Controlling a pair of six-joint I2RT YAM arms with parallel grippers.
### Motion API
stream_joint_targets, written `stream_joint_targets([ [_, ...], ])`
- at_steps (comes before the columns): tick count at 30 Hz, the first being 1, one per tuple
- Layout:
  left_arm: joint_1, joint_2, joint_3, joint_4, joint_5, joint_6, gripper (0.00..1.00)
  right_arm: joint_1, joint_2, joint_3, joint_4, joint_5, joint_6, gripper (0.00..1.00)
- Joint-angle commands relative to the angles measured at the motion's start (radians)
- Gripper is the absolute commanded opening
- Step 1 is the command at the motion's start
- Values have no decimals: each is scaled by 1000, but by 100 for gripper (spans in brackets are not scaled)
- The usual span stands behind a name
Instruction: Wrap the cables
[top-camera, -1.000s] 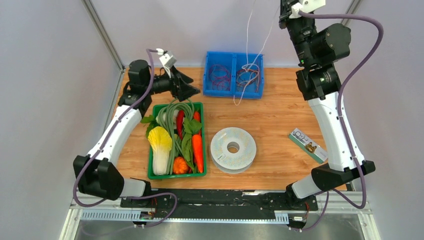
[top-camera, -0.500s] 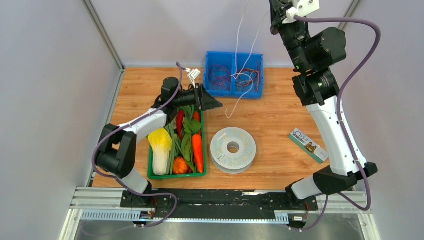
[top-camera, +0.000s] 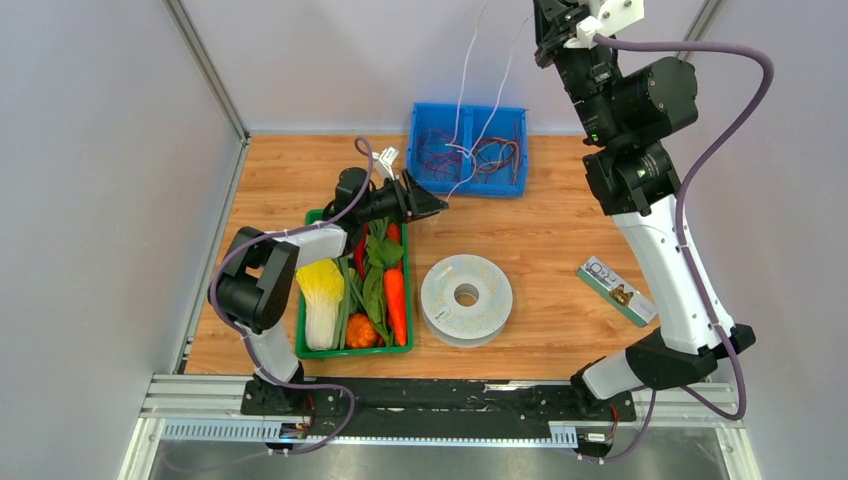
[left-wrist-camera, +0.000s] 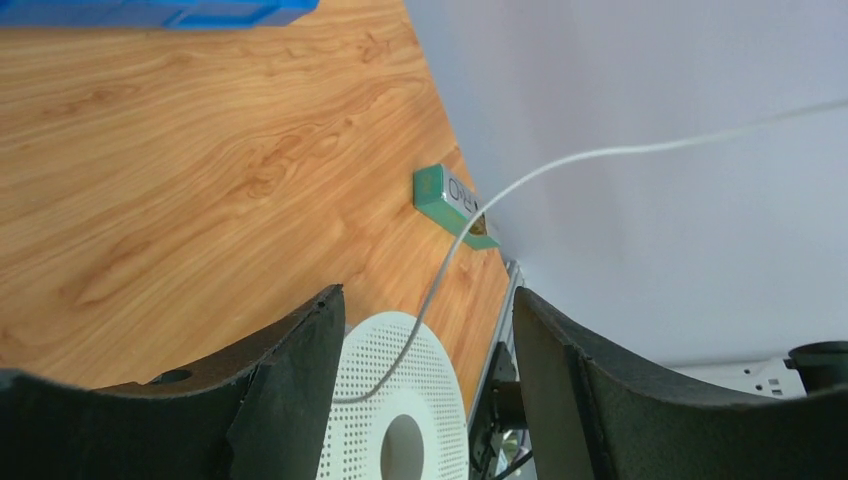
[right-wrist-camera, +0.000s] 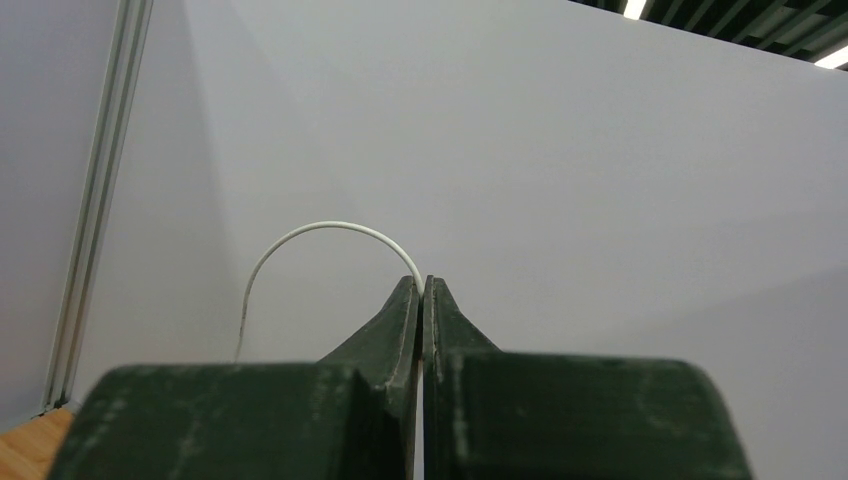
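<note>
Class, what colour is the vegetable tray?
Green; the tray shows best in the top external view.

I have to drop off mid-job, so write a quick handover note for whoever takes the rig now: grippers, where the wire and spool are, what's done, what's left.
Right gripper: shut on the white wire, held high above the back of the table.
Left gripper: open, with the hanging wire passing between its fingers, not pinched.
Spool: flat on the table, touched by neither arm.
Done: wire lifted.
Left: pinch the lower length, then wind it onto the spool.
</note>
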Motion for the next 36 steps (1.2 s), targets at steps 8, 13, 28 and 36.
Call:
stream_joint_targets([
  [8,-6,-23,-1,166,5,-16,69,7,-12,24,43,16,7,0],
  [13,-4,-81,40,200,46,-27,68,7,-33,-13,54,7,-9,0],
  [28,-21,-101,-6,-26,2,72,70,7,-42,-14,63,-5,-1,0],
  [36,-75,-83,-33,-1,54,61,72,8,-50,-17,66,-2,8,0],
])
